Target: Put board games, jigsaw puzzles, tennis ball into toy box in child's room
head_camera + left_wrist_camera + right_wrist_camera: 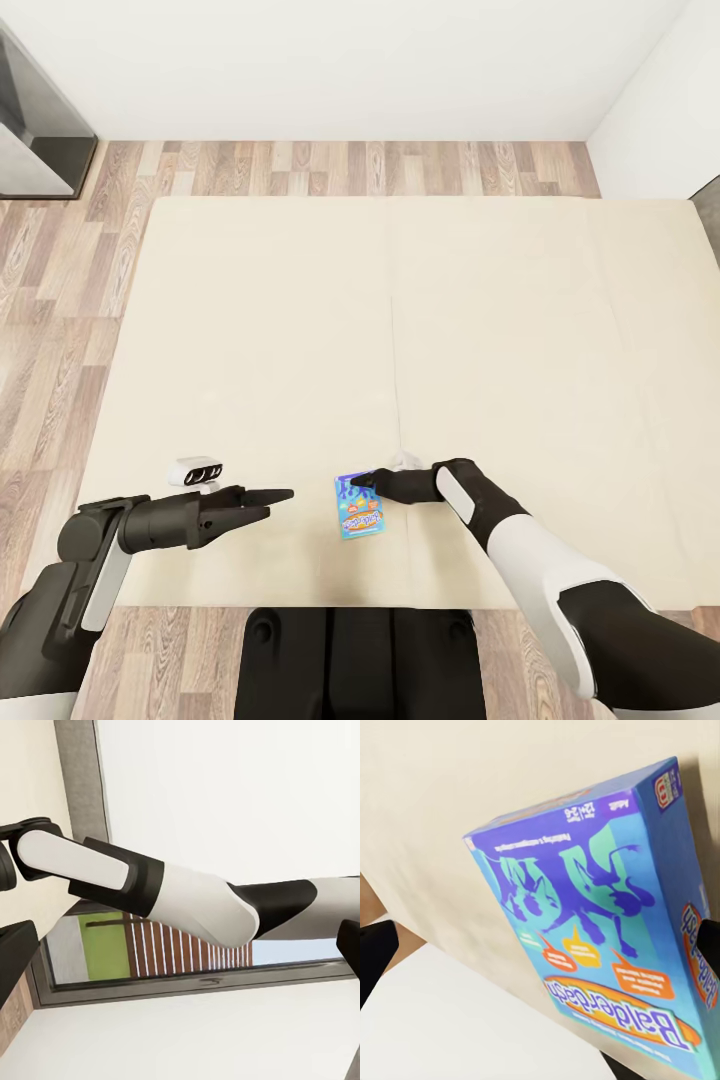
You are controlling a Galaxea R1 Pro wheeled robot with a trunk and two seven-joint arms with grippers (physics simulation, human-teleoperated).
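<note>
A small blue board game [362,508] lies flat on the cream bed [400,300], close to its front edge beside the centre seam. In the right wrist view the same board game [600,937] looms close, between the two dark fingertips at the frame's sides. My right gripper [362,487] is open, its tips at the box's far edge. To the left of the box my left gripper [268,503] hovers open over the mattress with nothing in it, pointing toward the box. The toy box, table, puzzles and tennis ball are out of view.
Wood-plank floor [60,300] borders the bed on the left and far side, with white walls beyond. A grey cabinet [35,130] stands at the far left corner. My right forearm [150,889] crosses the left wrist view before a window.
</note>
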